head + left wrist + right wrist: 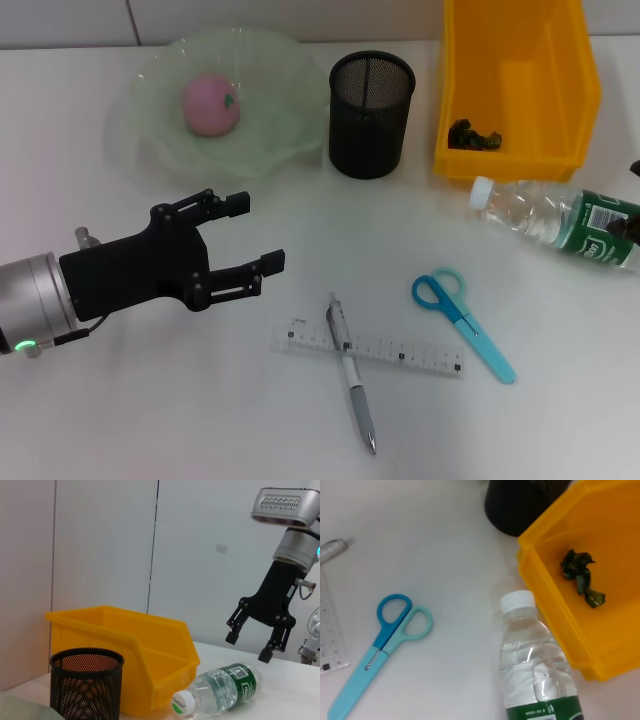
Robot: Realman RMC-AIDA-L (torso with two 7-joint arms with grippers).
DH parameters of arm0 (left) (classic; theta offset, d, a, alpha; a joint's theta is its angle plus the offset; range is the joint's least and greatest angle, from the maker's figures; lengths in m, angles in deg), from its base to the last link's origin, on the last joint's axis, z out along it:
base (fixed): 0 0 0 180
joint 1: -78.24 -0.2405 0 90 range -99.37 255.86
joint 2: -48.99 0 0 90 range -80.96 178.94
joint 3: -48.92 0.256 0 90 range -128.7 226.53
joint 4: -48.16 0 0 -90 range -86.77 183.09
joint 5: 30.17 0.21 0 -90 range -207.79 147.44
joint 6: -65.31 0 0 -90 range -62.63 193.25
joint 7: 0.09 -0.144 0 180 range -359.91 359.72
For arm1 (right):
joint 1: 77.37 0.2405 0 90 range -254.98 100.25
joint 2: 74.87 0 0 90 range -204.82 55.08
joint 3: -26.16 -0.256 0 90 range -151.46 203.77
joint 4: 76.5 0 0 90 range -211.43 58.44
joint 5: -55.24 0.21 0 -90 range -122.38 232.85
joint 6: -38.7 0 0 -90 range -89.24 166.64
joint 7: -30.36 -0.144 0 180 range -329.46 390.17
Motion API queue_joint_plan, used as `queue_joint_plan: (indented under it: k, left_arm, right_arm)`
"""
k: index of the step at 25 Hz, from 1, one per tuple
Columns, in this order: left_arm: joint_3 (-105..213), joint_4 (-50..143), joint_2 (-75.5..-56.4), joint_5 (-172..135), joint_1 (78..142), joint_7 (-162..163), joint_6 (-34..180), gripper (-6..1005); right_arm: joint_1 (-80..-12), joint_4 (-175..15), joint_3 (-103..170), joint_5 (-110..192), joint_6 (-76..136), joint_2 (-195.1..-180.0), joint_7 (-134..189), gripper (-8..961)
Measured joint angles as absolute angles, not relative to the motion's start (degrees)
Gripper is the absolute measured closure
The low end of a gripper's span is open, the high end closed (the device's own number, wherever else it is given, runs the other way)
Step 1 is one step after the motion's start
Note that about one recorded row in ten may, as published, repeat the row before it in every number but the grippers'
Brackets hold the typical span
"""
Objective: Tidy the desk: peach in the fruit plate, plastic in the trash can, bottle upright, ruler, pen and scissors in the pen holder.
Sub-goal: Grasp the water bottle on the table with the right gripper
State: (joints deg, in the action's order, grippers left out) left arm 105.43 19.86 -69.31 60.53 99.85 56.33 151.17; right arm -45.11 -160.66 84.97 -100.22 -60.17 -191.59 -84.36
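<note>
A pink peach (210, 103) lies in the pale green fruit plate (270, 70). The black mesh pen holder (371, 113) stands empty beside it. Dark green plastic (475, 135) lies in the yellow bin (560, 60). The bottle (555, 215) lies on its side at the right. A clear ruler (400, 352), a silver pen (352, 375) crossed over it, and blue scissors (463, 322) lie on the desk. My left gripper (258, 235) is open and empty, hovering left of the ruler. My right gripper (248, 646) is open, just above the bottle's label end (240, 680).
The yellow bin (555, 605) stands right next to the bottle's cap (517, 602). The scissors (390, 635) lie apart from the bottle. The pen holder (86, 682) stands close against the bin's side. A white wall rises behind the desk.
</note>
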Motion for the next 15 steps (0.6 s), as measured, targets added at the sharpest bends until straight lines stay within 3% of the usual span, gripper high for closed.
queue_joint_plan:
  k: [15]
  left_arm:
    - [105.4, 19.9, -69.22, 60.5, 100.0, 56.3, 151.2, 164]
  right_arm:
    - [-42.4, -150.5, 81.9, -102.4, -53.8, -191.60, -84.0, 131]
